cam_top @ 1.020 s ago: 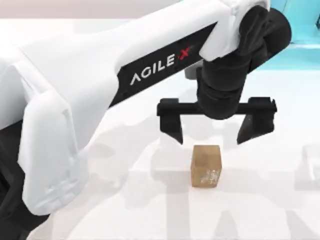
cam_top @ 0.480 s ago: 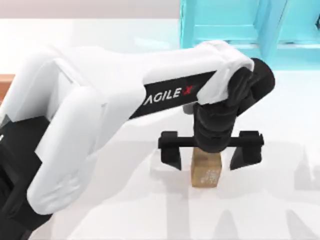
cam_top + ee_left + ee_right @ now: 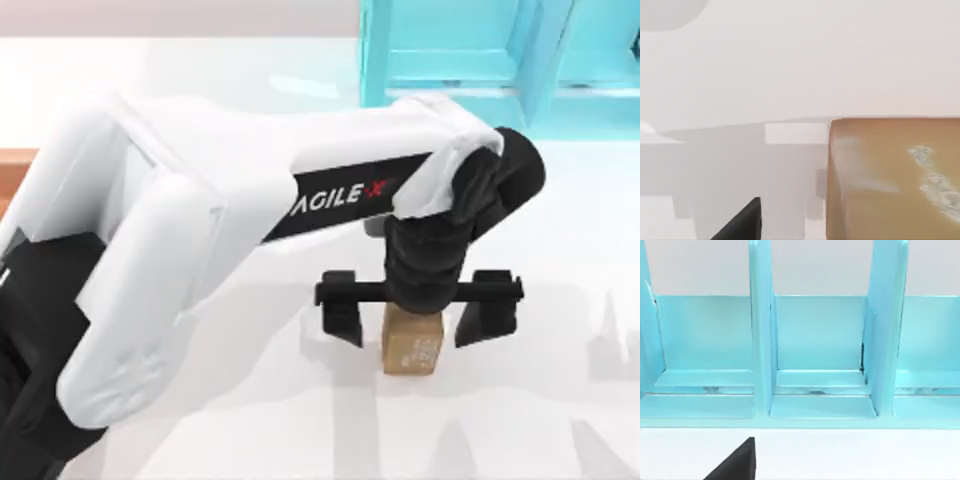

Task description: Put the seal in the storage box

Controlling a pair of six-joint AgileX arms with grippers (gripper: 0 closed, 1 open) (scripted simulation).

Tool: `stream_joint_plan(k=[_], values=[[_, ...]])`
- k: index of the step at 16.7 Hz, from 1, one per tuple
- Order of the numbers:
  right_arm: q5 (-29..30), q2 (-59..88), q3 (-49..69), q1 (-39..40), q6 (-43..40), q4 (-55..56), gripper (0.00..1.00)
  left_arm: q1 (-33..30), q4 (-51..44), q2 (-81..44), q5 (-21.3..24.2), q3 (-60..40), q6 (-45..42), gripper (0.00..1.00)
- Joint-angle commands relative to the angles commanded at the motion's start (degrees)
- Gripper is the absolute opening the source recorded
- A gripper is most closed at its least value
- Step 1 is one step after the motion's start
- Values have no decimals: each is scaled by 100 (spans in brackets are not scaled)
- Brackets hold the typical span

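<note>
The seal, a small golden-brown block with whitish marks, stands on the white table right of centre. My left gripper is open and sits low over it, with one black finger to the seal's left and the other to its right, both apart from it. The wrist hides the block's far part. In the left wrist view the seal is very close, beside a black fingertip. An orange-brown strip of the storage box shows at the table's left edge, mostly behind my left arm.
A cyan shelf unit stands at the back right of the table. Its open compartments face my right gripper, of which a black part is in the right wrist view. My left arm's white body covers the table's left side.
My left gripper came down and forward from behind the seal until its open fingers stood on either side of the block. The seal has not moved.
</note>
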State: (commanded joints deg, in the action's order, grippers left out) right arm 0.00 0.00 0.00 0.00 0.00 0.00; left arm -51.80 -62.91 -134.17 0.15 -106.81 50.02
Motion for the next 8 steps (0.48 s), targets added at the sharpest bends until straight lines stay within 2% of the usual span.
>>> stream_joint_plan(k=[8], values=[[0, 0, 0, 0, 0, 0, 100, 0, 0, 0, 0, 0, 0, 25]])
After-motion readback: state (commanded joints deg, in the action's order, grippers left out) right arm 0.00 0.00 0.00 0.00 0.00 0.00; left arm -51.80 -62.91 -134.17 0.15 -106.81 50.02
